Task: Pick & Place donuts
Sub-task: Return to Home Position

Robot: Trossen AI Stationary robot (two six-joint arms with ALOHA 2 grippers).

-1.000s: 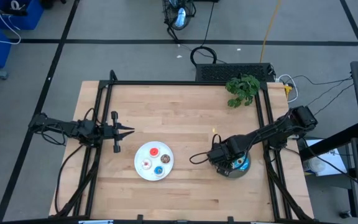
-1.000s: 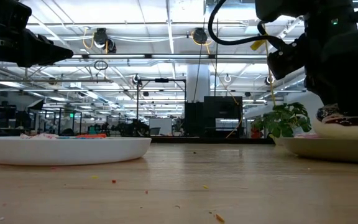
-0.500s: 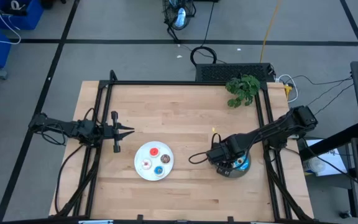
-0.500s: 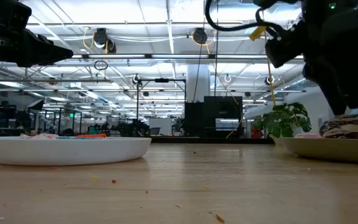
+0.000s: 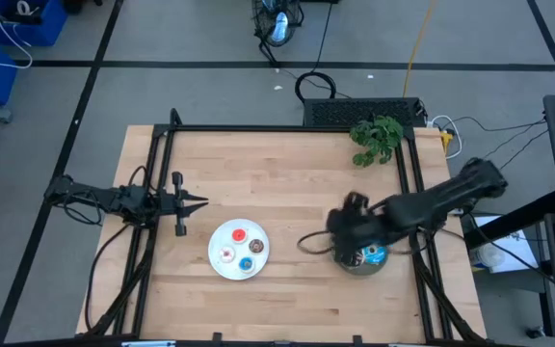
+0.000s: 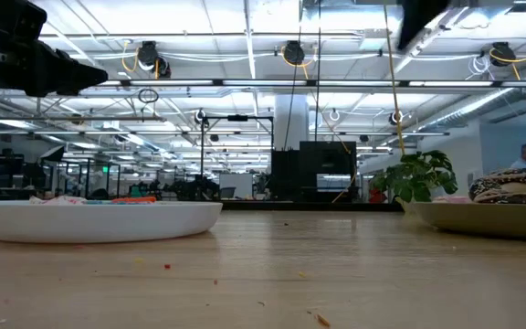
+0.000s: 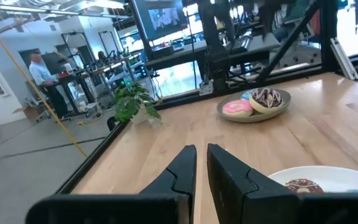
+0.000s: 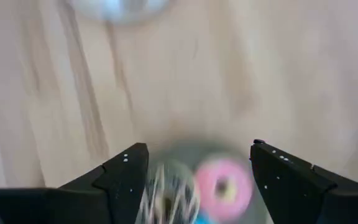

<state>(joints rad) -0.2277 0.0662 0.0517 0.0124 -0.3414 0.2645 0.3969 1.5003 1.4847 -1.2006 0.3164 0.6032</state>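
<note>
The white plate [image 5: 222,241] holds the tiny donuts: red [image 5: 238,234], pink-white [image 5: 226,254], brown [image 5: 257,247] and blue [image 5: 247,264]. The grey plate [image 5: 353,267] holds the larger donuts: the blue-iced [image 5: 375,254], the pink-iced [image 8: 224,186] and the chocolate one with white stripes. My right gripper [image 8: 194,180] is open and empty, high above the grey plate, with the pink-iced and chocolate donuts below between its fingers. My left gripper [image 5: 197,202] is shut and empty, held above the table's left side.
A small green plant [image 5: 375,136] lies at the table's far right corner. A black frame [image 5: 287,128] runs along the table's far, left and right edges. Bare wood lies between the two plates and along the near edge.
My right gripper has risen from the chocolate donut on the grey plate, going up and a little toward the table's left. The chocolate donut stays lying on the grey plate.
</note>
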